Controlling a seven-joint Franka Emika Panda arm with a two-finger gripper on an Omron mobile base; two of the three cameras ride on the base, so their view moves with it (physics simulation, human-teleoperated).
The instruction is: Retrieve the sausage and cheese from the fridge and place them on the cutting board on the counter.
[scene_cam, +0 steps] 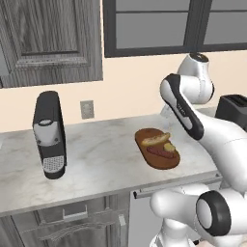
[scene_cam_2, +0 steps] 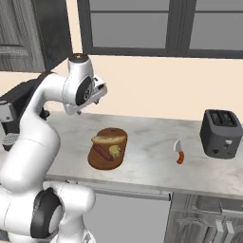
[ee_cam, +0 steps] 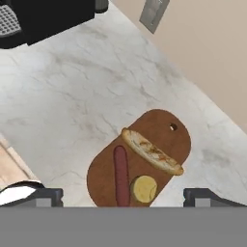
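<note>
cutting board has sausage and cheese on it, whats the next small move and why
Probably lift the open tool straight up and clear: the sausage and cheese already lie on the cutting board beside the bread roll, and the tool holds nothing.

Marbled table (scene_cam_2: 147, 137) carrying the lot: cutting board (scene_cam_2: 97, 162) sitting near its front edge, black coffee machine (scene_cam: 49, 135) off to the left, toaster (scene_cam_2: 218, 134) far right, a small orange-handled knife (scene_cam_2: 179, 152) lying between board and toaster.
</note>
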